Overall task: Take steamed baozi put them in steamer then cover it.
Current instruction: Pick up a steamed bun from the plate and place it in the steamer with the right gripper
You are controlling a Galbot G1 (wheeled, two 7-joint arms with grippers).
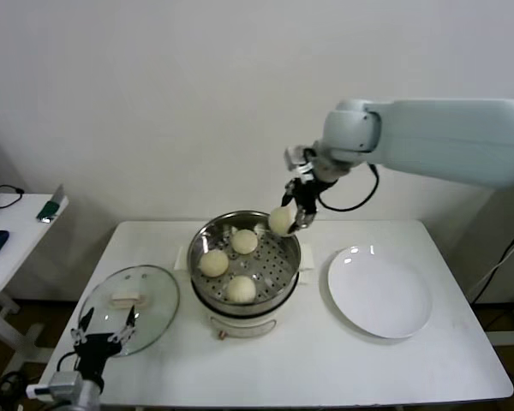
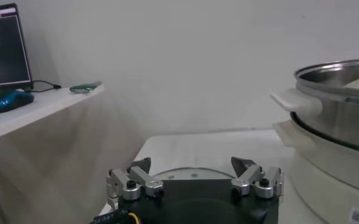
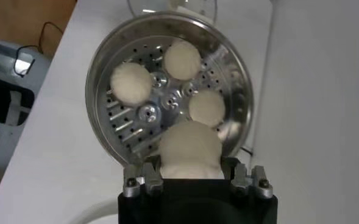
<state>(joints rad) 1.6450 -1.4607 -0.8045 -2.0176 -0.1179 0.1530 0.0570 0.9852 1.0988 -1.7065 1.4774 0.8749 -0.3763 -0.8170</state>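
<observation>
Now | right tool [image 1: 293, 216] grips smooth round baozi [image 3: 189, 149] | perforated steel steamer [image 1: 284, 267]

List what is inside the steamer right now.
Three steamed baozi lie on the perforated tray of the steamer. A fourth bun hangs above its rim in the right gripper. Below the tray is hidden.
</observation>
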